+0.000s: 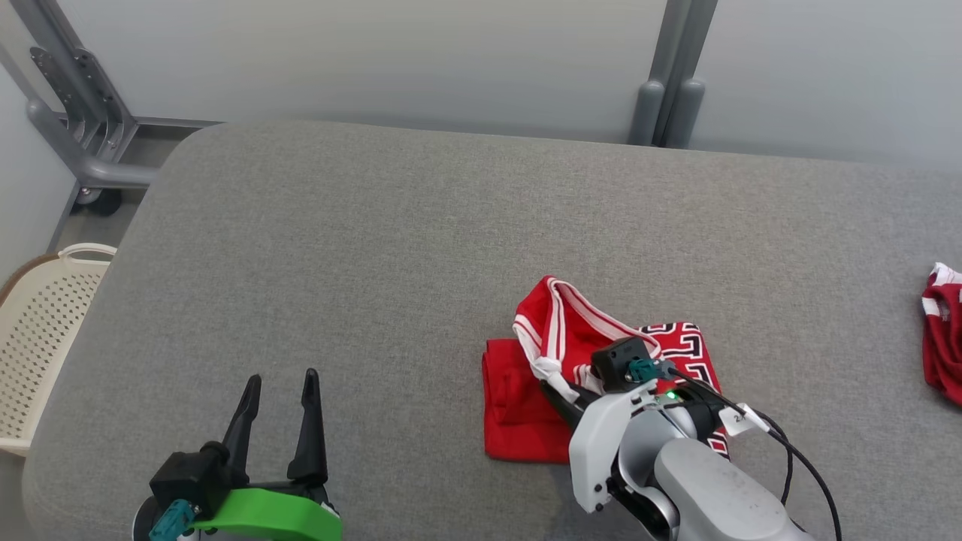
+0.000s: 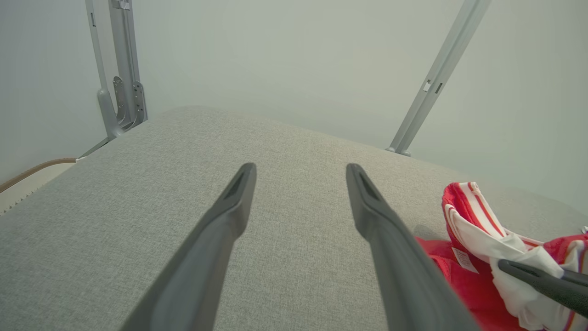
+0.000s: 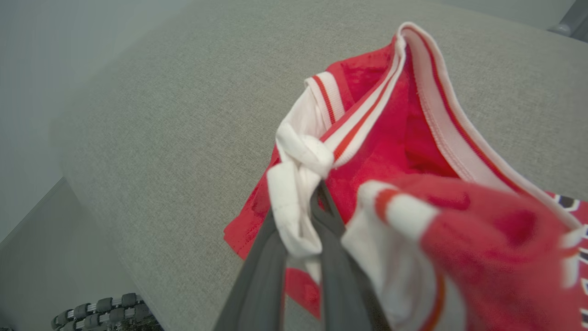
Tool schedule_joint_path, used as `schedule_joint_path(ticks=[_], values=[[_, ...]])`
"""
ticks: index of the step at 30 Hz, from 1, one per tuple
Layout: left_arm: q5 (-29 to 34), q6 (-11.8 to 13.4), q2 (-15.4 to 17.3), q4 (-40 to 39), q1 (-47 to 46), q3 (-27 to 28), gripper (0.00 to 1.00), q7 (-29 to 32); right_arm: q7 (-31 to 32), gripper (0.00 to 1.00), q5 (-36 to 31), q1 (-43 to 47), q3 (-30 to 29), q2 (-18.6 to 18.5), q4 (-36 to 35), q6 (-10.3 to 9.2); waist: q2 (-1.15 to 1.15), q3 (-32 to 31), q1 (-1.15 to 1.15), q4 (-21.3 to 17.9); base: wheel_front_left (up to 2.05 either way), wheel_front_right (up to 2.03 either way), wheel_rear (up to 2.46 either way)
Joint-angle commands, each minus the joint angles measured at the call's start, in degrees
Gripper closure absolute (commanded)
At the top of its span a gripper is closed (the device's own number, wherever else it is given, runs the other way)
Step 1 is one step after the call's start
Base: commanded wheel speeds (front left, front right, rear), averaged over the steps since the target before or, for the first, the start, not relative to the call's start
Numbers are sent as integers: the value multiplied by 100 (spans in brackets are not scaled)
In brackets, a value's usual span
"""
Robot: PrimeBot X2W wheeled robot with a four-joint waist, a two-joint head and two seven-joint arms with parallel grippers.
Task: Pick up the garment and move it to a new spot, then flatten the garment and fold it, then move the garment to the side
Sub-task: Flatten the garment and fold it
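Basket (image 1: 45, 330) first: cream plastic, perforated walls, slot handle, sitting off the counter's left end and lower down. Can't tell from the head cam what's inside.

Counter (image 1: 376, 263) is grey woven fabric, padded-looking, w/ rounded corners. Grey metal posts (image 1: 669, 83) stand behind it.

The garment (image 1: 518, 413) lies on the counter, right of centre and toward the front. It's a red jersey-type top, fine knit, w/ white-and-red striped trim and a black-and-white block print on its right part. It's crumpled, one trimmed edge bunched and lifted.

Right gripper (image 1: 547, 385) is down on it, jaws narrow, pinching that white trim. The right wrist cam shows what the head cam can't. There the right gripper (image 3: 321, 191) has its fingers nearly together w/ a twisted roll of white hem between them. Red cloth drapes over the right-hand finger, and the garment (image 3: 413, 138) gapes like a pocket beyond.

Left gripper (image 1: 282, 379) is at front left, well apart from the garment, jaws wide w/ nothing between them. Its own cam has the left gripper (image 2: 301, 170) over bare grey weave. The garment (image 2: 441, 257) sits off to the right, a small white label (image 2: 461, 259) sewn inside. One of the right gripper's fingers (image 2: 533, 278) pokes into the trim.

Head cam extra: a second red piece (image 1: 943, 346) w/ white stripes at the counter's far right, cut off by the frame.
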Motion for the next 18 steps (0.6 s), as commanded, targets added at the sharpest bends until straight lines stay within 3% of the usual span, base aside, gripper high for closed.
schedule_joint_path(ticks=[1,8,9,11,18], values=[[-20,-7,12,21,-63,-7,0,-14,-48,100,80,-55,61,0,33,-1,0,-7,0,19,0,0,0],[-4,-20,11,69,-99,-97,0,-15,-282,100,592,-442,566,-2,556,-1,0,-22,0,98,0,0,0],[-7,-17,12,72,-103,-111,0,-15,-339,73,632,-486,612,-2,636,-1,0,-24,0,110,0,0,0],[-4,-2,12,71,-97,-121,0,-15,-481,0,759,-550,683,1,706,-1,0,-26,0,121,0,0,0],[8,41,11,33,-2,-63,0,-15,-928,0,1127,-820,929,-4,638,-1,0,-41,0,6,0,0,0]])
